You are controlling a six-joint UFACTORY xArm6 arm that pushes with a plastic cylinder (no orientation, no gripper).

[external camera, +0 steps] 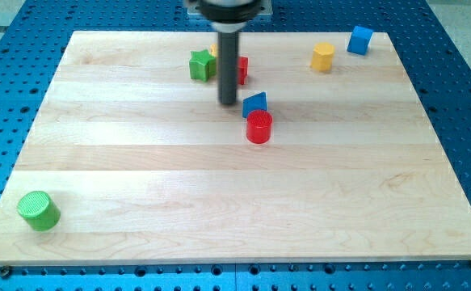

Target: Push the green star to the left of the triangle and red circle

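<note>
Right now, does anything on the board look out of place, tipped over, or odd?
Nothing looks damaged or tipped. Only the green cylinder sits alone, near the view's bottom-left corner, far from the rest. My tip rests between the green star and the blue triangle, above the red circle.

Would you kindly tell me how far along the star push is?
Done: nothing visible yet. In hand: my tip sits between the green star and the blue triangle, touching neither. Left: moving the star down beside the triangle and red circle.
</note>
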